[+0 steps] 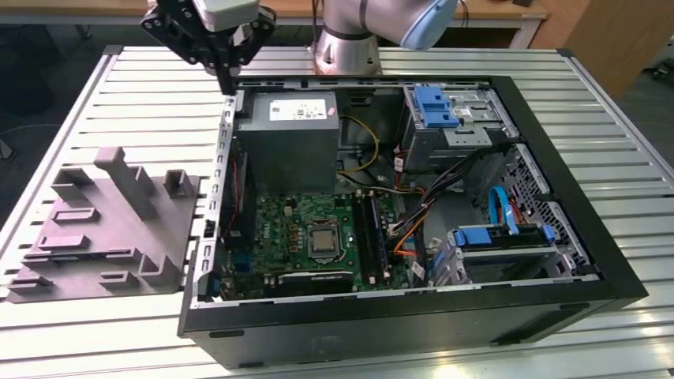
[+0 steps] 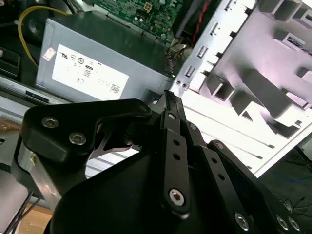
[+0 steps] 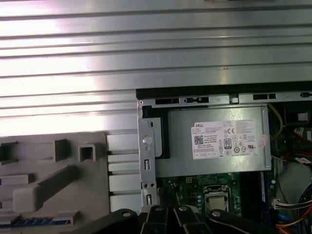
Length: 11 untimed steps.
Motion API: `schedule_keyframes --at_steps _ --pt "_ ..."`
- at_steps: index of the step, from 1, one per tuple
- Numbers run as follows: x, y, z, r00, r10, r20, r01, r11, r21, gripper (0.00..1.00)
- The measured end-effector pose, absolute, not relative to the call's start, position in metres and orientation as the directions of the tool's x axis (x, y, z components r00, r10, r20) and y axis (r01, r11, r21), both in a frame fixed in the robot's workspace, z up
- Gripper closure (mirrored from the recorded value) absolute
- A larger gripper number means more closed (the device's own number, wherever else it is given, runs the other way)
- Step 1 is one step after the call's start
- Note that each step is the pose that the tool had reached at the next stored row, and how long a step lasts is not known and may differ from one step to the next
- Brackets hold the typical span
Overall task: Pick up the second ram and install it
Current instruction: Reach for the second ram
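1. Slatted metal table [image 1: 95, 95] carried the whole setup.
2. Black PC case [image 1: 421, 332] lay on its side w/ the panel off, taking up the mid and the exterior view's right of the table.
3. Grey moulded fixture [image 1: 106, 237] sat just beside the case, on the exterior view's left.
4. Grey power supply [image 1: 286, 146] sat inside the case at the far end, label up.
5. Green motherboard [image 1: 290, 229] lay next to the PSU, nearer the exterior camera.
6. Gripper [image 1: 226, 85] hung over the case's far corner on the exterior view's left, beside the PSU. Fingers [image 2: 171, 117] were pinched together, w/ nothing seen between them.
7. Second ram [image 3: 43, 220]: prob. the bluish strip lying flat in the fixture in the first wrist view, well apart from the gripper. Couldn't be sure, since it was partly cut off.
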State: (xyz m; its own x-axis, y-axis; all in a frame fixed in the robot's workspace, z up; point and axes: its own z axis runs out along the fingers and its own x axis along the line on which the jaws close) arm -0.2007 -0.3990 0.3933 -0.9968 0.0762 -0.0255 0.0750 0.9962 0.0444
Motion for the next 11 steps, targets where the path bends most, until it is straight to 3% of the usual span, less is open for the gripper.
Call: schedule_keyframes --at_steps 11 --pt "-0.239 -0.399 0.393 -0.997 0.076 -0.026 0.075 0.996 0.044 0.9"
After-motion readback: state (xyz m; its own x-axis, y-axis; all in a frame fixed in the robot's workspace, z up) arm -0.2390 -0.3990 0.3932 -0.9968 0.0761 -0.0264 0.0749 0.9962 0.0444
